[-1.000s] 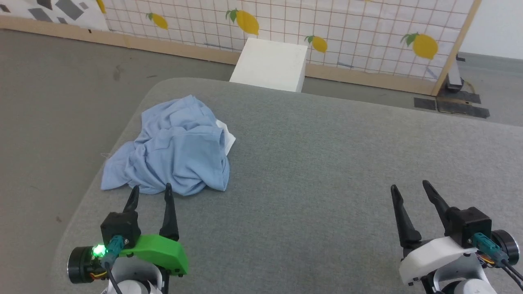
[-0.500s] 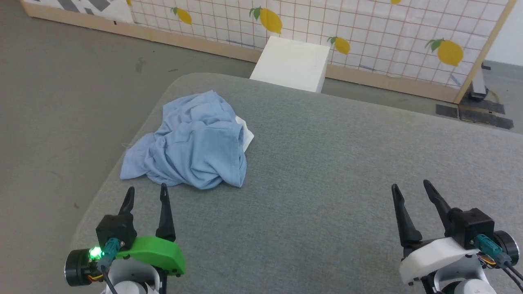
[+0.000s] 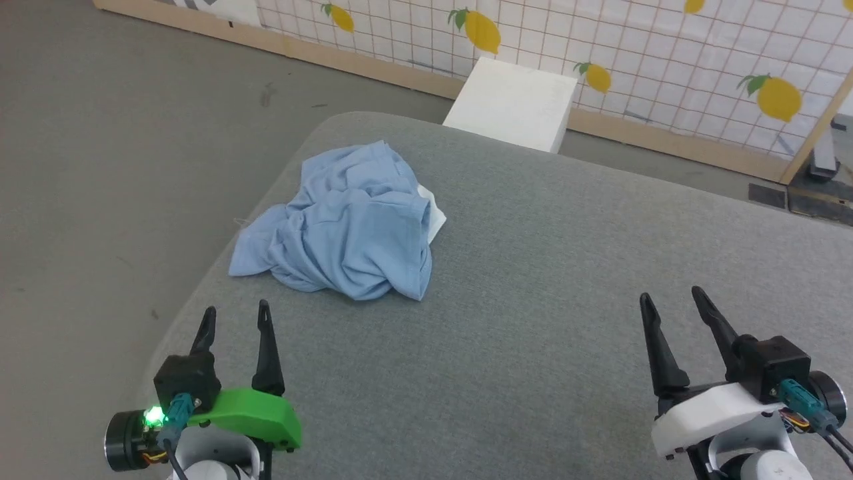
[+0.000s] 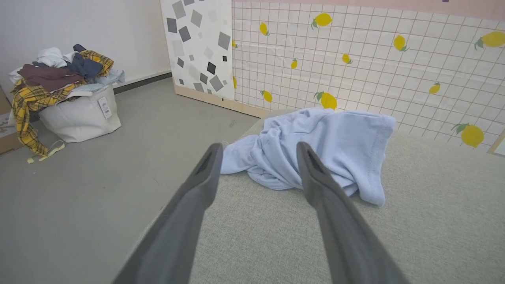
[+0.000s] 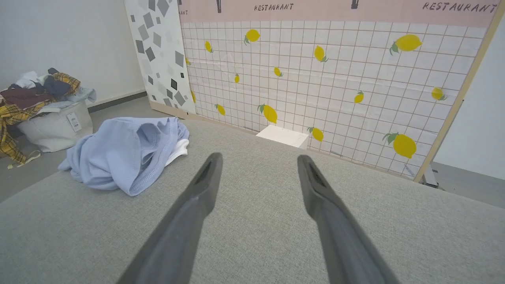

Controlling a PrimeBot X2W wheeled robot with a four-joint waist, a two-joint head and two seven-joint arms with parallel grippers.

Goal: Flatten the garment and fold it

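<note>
While garment [image 3: 346, 227] crumples at grey pad [image 3: 533, 320] left edge | left pincer [image 3: 237, 307] spread, near

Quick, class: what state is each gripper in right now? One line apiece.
Left gripper: open, holding nothing, just short of the garment.
Right gripper: open, holding nothing.
</note>
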